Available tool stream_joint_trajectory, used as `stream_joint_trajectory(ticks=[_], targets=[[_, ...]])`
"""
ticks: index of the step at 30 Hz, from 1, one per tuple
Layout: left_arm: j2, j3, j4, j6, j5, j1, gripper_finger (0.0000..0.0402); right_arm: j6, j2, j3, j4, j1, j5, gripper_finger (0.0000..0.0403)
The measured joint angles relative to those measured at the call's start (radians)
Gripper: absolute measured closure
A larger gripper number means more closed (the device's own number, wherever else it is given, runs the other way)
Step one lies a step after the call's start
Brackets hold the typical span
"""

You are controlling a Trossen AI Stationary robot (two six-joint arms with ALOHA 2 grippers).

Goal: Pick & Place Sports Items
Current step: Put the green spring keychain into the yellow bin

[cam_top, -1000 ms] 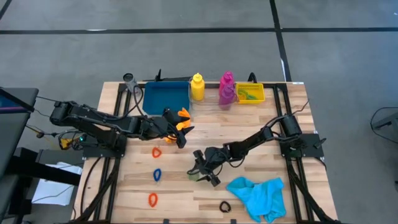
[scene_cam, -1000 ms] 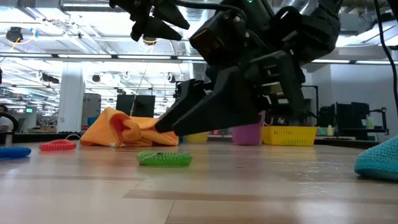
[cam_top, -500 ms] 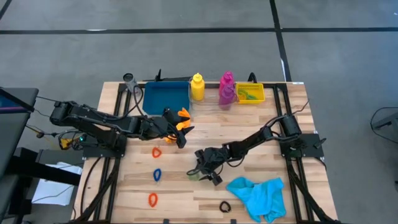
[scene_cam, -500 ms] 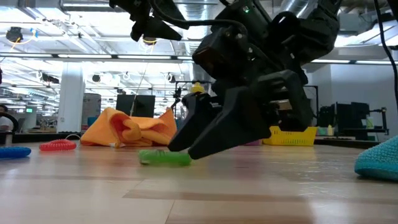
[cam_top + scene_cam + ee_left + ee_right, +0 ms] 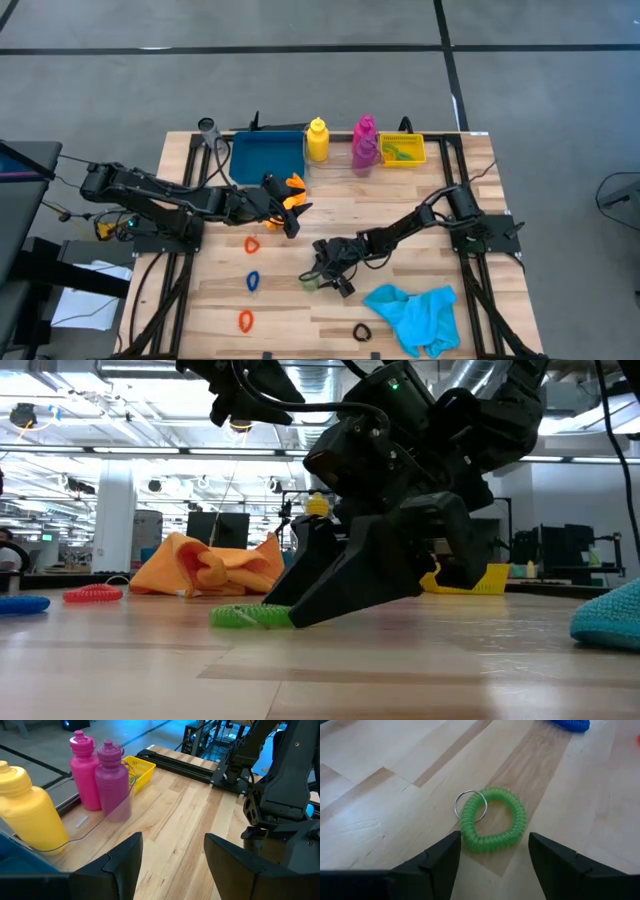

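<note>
on the left we are seeing the left gripper (image 5: 292, 222) hanging open and empty near the orange cloth (image 5: 293, 189), just in front of the blue tray (image 5: 266, 157). the yellow bottle (image 5: 317, 140) and magenta bottle (image 5: 364, 135) are standing at the back. toward the middle, the right gripper (image 5: 322, 276) is reaching low over the green ring (image 5: 492, 820), fingers spread wide on either side of it, probably not touching it. the cyan cloth (image 5: 415, 315) is lying at the right front.

Green ring (image 5: 492, 820), orange cloth (image 5: 210, 567), cyan cloth (image 5: 415, 313), yellow bottle (image 5: 27, 810).
</note>
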Motion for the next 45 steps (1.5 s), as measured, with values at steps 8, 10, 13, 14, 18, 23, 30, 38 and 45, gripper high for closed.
stream_joint_trajectory(ticks=[8,10,13,14,18,23,30,38,45], targets=[[0.000,0.000,0.000,0.000,0.000,0.000,0.0192,0.005,0.001,0.000,0.000,0.000,-0.026,0.0177],[0.000,0.000,0.000,0.000,0.000,0.000,0.0192,0.005,0.001,0.000,0.000,0.000,-0.026,0.0185],[0.000,0.000,0.000,0.000,0.000,0.000,0.0192,0.007,0.001,-0.001,0.000,0.000,-0.029,0.0211],[0.000,0.000,0.000,0.000,0.000,0.000,0.0192,0.007,0.001,-0.001,0.000,0.000,-0.030,0.0221],[0.000,0.000,0.000,0.000,0.000,0.000,0.0192,0.007,0.002,-0.001,0.001,0.000,-0.031,0.0269],[0.000,0.000,0.000,0.000,0.000,0.000,0.0192,0.007,0.002,-0.001,0.004,-0.002,-0.029,0.0332],[0.000,0.000,0.000,0.000,0.000,0.000,0.0192,-0.039,0.002,-0.001,0.004,-0.002,-0.029,0.0398],[0.000,0.000,0.000,0.000,0.000,0.000,0.0192,-0.042,0.002,-0.001,0.022,-0.002,-0.025,0.0402],[0.000,0.000,0.000,0.000,0.000,0.000,0.0192,-0.042,0.002,-0.001,0.050,-0.002,-0.020,0.0400]])
